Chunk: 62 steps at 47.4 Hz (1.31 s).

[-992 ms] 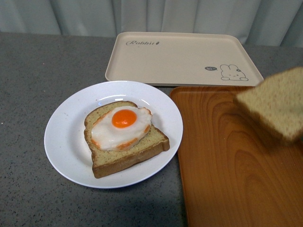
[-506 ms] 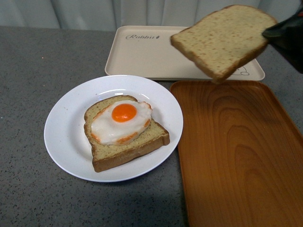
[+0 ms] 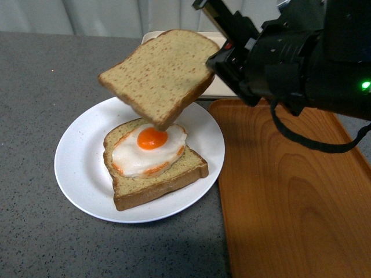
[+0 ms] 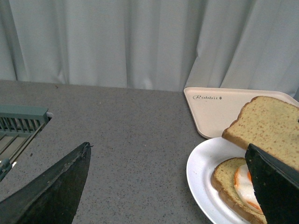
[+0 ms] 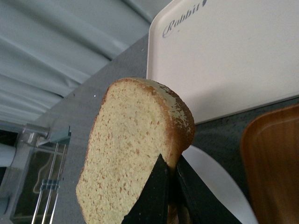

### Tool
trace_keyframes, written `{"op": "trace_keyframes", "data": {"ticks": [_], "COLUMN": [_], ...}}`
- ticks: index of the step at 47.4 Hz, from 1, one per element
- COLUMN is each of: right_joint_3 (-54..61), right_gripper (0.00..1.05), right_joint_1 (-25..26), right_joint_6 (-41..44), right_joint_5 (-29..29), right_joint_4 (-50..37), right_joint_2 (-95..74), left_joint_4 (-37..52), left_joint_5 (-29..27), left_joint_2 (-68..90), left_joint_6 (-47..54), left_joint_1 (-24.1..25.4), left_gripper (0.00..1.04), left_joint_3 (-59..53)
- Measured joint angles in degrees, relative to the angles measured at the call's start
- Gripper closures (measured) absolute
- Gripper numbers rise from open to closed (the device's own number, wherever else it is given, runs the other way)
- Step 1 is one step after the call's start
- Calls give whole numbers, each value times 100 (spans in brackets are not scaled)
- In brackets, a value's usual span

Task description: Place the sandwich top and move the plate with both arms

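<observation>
The right arm (image 3: 301, 58) reaches in from the right, above the counter (image 3: 35, 87). The right gripper (image 3: 213, 59) pinches one edge of the bread slice (image 3: 153, 75) and holds it up, tilted. The left gripper (image 4: 167, 146) has its fingers spread wide, holding nothing.

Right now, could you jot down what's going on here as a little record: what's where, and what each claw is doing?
Right gripper: shut on one edge of the sandwich top
Sandwich top: tilted in the air above the plate, not touching anything below
Plate: holds a bread slice with a fried egg
Left gripper: open, holding nothing
Trays: wooden tray beside the plate, rabbit tray behind it
</observation>
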<state>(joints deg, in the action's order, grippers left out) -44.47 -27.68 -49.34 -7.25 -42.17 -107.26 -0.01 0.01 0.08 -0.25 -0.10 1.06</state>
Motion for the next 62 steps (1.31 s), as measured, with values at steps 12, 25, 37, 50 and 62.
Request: {"op": "trace_keyframes", "data": {"ticks": [12,25,37,50,62], "right_joint_3": [-28,-26,-26,-22,935], "right_gripper": [103,103,96,42,24], "right_joint_1": [-407,-549,-568,-330,232], "right_joint_6": [7,55,96,616,2166], "right_joint_5": [-63,9,44,332,2111], "right_joint_4": [85,240,352,811,-953], "right_joint_2": [-260,-442,-450,-223,339], "left_joint_4": [0,0,0,0,0], "left_joint_5": [0,0,0,0,13], "left_joint_2": [0,0,0,0,0], "left_joint_6": [2,2,2,2,2], "left_joint_1": [0,0,0,0,0], "left_gripper": [6,6,6,6,6], "left_joint_3": [0,0,0,0,0]}}
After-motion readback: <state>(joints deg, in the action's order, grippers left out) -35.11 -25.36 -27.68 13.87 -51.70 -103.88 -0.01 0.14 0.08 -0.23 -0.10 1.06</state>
